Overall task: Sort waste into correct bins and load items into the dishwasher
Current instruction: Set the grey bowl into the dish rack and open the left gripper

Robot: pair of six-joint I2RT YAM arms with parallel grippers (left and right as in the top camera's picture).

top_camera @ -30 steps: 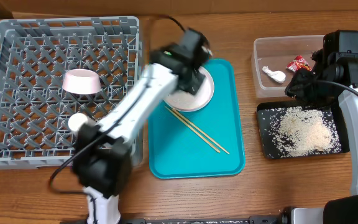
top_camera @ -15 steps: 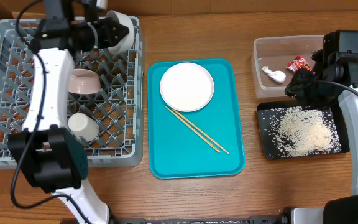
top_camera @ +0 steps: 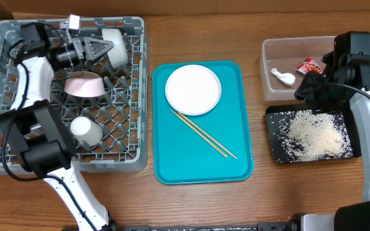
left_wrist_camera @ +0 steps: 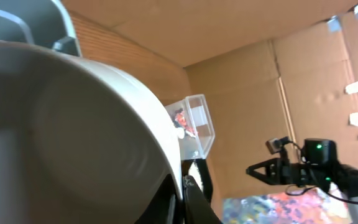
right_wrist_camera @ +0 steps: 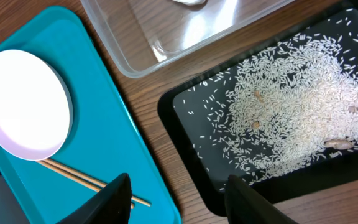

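My left gripper (top_camera: 100,48) is shut on the rim of the white bowl (top_camera: 115,45), held on its side over the back right of the grey dish rack (top_camera: 5,96). The bowl fills the left wrist view (left_wrist_camera: 73,137), with my fingers (left_wrist_camera: 182,196) pinching its edge. The pink bowl (top_camera: 84,85) and the white cup (top_camera: 85,130) sit in the rack. The white plate (top_camera: 193,89) and chopsticks (top_camera: 204,133) lie on the teal tray (top_camera: 236,160). My right gripper (right_wrist_camera: 179,186) is open and empty, above the front edge of the clear tub.
The clear tub (top_camera: 272,54) at back right holds the white scrap (top_camera: 282,76) and the red wrapper (top_camera: 310,65). The black tray (top_camera: 272,135) in front of it holds rice (top_camera: 313,133). The right arm (top_camera: 358,70) stands over the tub's right side.
My left arm swung from over the plate on the teal tray to the rack's back right, carrying the white bowl. The right arm has not moved.
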